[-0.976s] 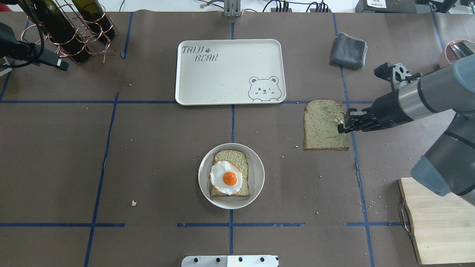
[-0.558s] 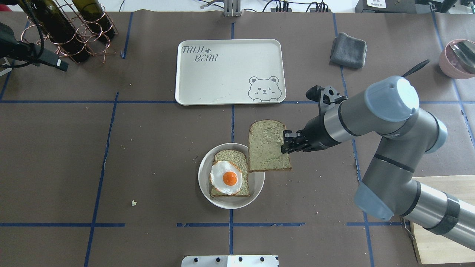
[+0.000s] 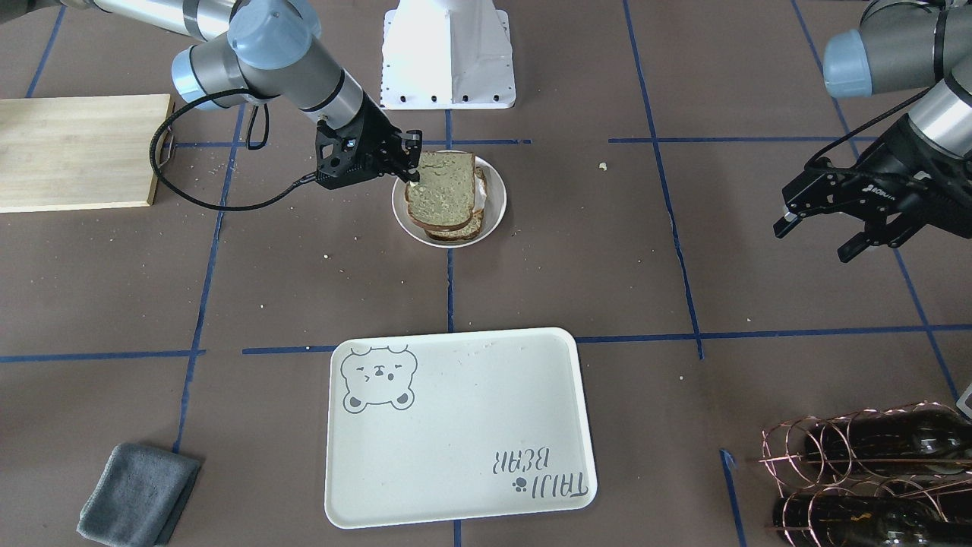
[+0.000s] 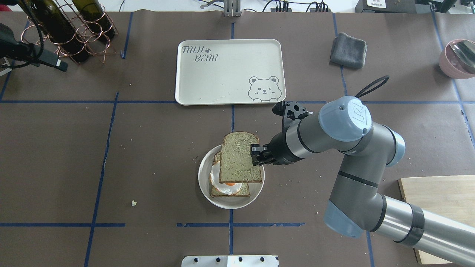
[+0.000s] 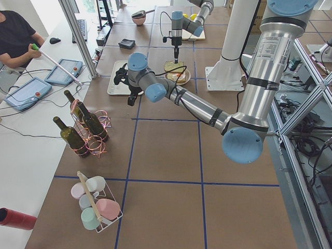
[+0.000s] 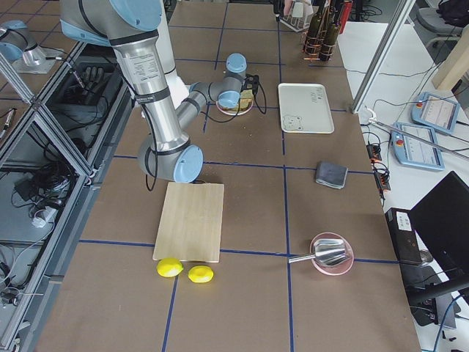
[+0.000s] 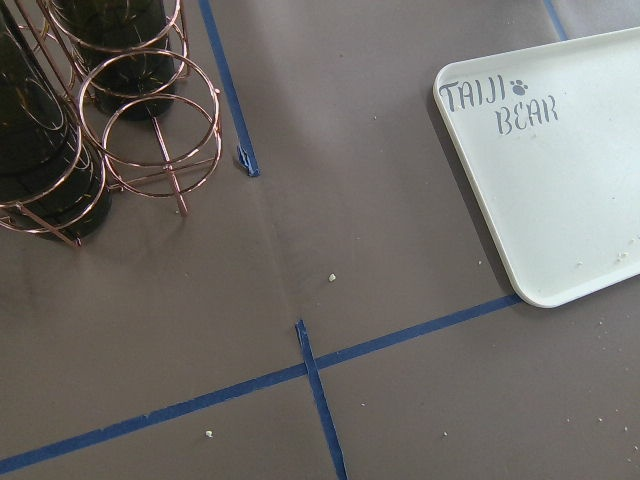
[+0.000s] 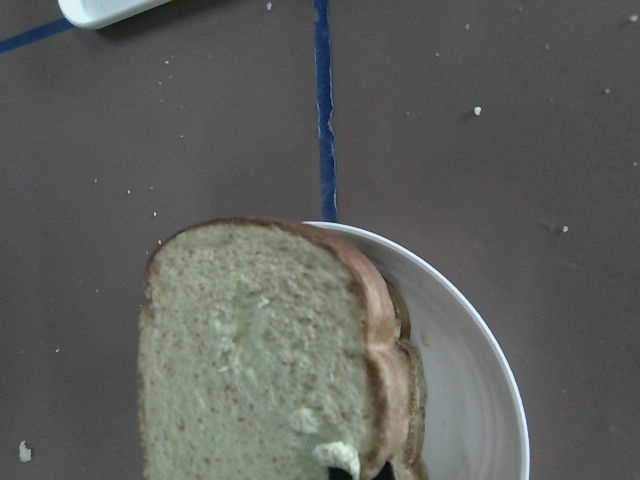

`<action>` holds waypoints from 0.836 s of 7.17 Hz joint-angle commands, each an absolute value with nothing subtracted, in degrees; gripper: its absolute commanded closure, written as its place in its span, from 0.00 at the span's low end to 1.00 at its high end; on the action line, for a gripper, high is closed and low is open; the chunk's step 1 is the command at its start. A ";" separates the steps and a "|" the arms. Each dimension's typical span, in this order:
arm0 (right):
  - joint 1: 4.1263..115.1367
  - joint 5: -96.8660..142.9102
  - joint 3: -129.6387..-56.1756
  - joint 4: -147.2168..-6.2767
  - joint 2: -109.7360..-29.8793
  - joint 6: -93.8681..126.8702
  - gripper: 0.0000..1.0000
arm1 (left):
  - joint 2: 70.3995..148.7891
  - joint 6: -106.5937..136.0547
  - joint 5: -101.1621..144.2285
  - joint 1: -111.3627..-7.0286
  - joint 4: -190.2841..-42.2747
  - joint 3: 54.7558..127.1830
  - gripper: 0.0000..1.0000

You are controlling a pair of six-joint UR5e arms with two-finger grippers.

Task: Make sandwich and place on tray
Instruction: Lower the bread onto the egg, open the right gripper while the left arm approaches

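My right gripper (image 4: 255, 155) is shut on the right edge of a greenish-tan bread slice (image 4: 237, 161). It holds the slice over the small round white plate (image 4: 257, 187). On that plate lie a second slice (image 4: 231, 193) and a fried egg (image 4: 230, 185), both mostly covered. From the front the held slice (image 3: 440, 194) hangs slightly tilted at my right gripper (image 3: 410, 163); I cannot tell whether it touches the egg. The right wrist view shows the slice (image 8: 260, 350) above the plate (image 8: 480, 350). The cream bear tray (image 4: 222, 70) lies empty beyond the plate. My left gripper (image 3: 814, 241) is open and empty.
A grey cloth (image 4: 349, 50) lies to the right of the tray. A wooden cutting board (image 4: 441, 207) is at the near right and a pink bowl (image 4: 458, 57) at the far right. Wine bottles in a copper rack (image 4: 66, 29) stand at the far left. Crumbs dot the table.
My right arm has lowered the bread slice it already held in the air at the right. It has carried the slice left, over the plate, where it now covers most of the egg. The left arm has stayed still.
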State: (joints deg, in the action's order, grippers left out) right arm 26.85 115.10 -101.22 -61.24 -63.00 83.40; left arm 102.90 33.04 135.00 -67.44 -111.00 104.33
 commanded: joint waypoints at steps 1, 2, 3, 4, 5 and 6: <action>24.53 112.51 -98.70 -61.35 -61.70 83.58 1.00 | 102.83 33.05 135.00 -67.41 -111.01 104.33 0.00; 24.43 112.41 -98.18 -61.35 -61.70 83.58 1.00 | 102.83 33.13 135.00 -67.41 -111.01 104.41 0.00; 24.43 112.41 -98.00 -61.35 -61.61 84.54 0.66 | 102.83 33.05 135.09 -67.41 -111.09 104.15 0.00; 24.52 111.80 -98.52 -61.26 -61.61 85.25 0.01 | 102.83 32.96 135.09 -67.33 -111.09 104.06 0.00; 24.87 111.36 -99.22 -61.43 -61.52 85.17 0.00 | 103.01 33.05 135.09 -67.32 -111.09 103.98 0.00; 26.09 111.79 -100.01 -62.57 -61.52 85.08 0.00 | 103.27 33.13 135.00 -67.24 -111.01 103.80 0.00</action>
State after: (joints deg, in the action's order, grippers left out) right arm 25.05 111.70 -99.13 -61.66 -61.56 85.05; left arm 103.01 33.05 135.07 -67.31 -111.07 103.98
